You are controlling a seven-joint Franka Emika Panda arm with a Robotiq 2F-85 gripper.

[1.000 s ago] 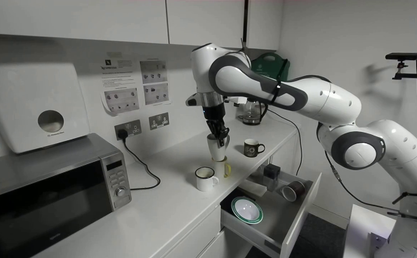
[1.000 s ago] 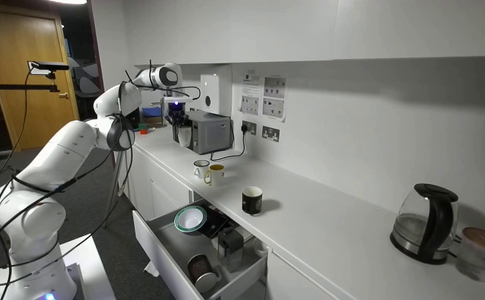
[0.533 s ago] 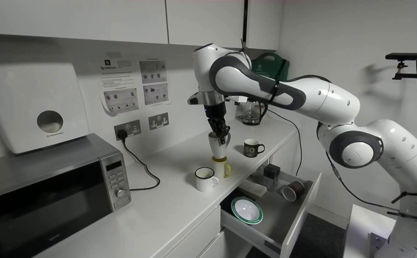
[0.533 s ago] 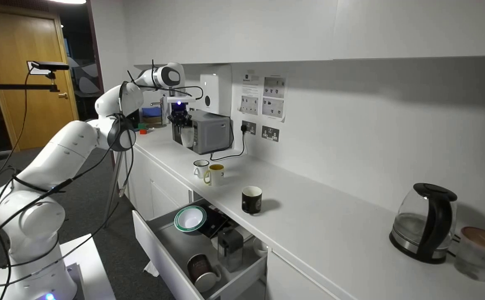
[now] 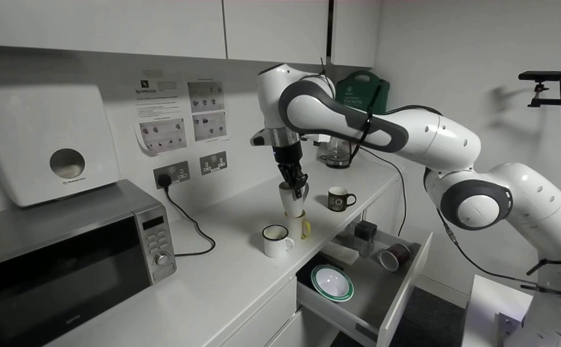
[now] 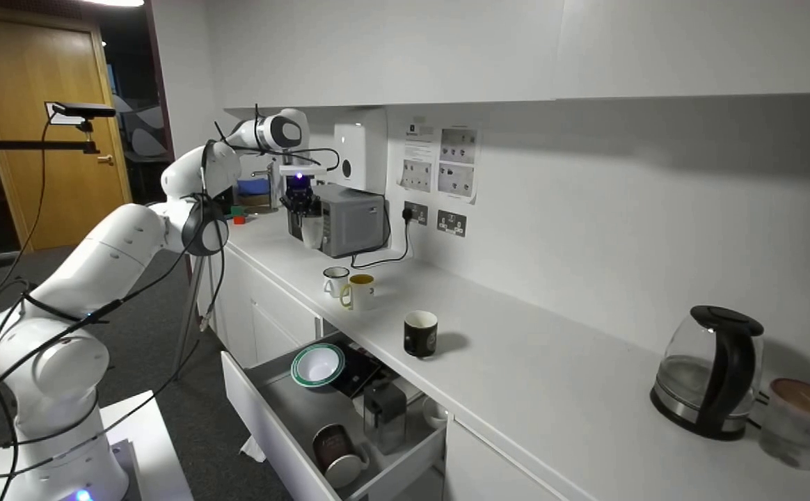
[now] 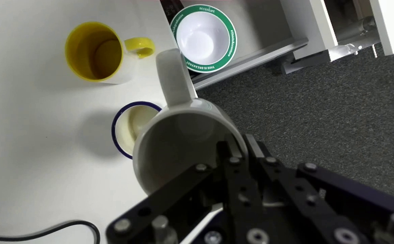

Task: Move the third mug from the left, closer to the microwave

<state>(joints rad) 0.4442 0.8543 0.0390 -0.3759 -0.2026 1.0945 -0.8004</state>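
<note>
At the far left in an exterior view, the microwave (image 5: 71, 260) is sitting on the surface (image 5: 203, 294), and a black cord (image 5: 196, 223) is running from beside it up to a wall socket (image 5: 179, 170). Next, a squat white cup (image 5: 275, 246) with a dark rim is standing upright. Above and to its right, the plain white mug (image 5: 290, 201) is hanging in the air, roughly upright and apart from the microwave; the claw (image 7: 242, 145) is pinching its rim between narrow-set tips, one inside the mug and one outside, as the wrist view is showing. Partly covered by this mug in an exterior view, a yellow-handled mug (image 5: 294, 228) is standing on the surface. Further right, a green-rimmed bowl (image 5: 332, 283) is lying in a pulled-out drawer (image 5: 372, 291), a black mug (image 5: 337, 200) is standing on the surface, and a brown mug (image 5: 395, 257) is lying on its side in the drawer.
</note>
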